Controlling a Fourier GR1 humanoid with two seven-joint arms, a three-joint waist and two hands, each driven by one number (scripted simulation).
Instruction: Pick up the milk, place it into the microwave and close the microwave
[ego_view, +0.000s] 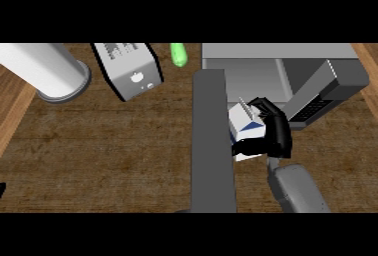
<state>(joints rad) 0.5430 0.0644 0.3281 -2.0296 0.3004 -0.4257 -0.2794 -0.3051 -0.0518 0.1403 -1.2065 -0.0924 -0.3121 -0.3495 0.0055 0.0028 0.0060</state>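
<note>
The milk (246, 126) is a white carton with a blue band, just right of the open microwave door (214, 145). My right hand (272, 134) is shut on it, black fingers curled over its right side and lower end. The carton sits in front of the microwave (258, 75), below its grey open cavity. The dark keypad panel (319, 106) angles down at the right. My grey right forearm (297, 190) comes up from the lower edge. A dark sliver at the lower left edge may be my left hand (2, 190).
A white cylinder (46, 70) stands at the back left. A silver box-shaped appliance (130, 70) lies beside it, and a green object (178, 55) lies near the back. The brown counter (111, 150) stretches left of the door.
</note>
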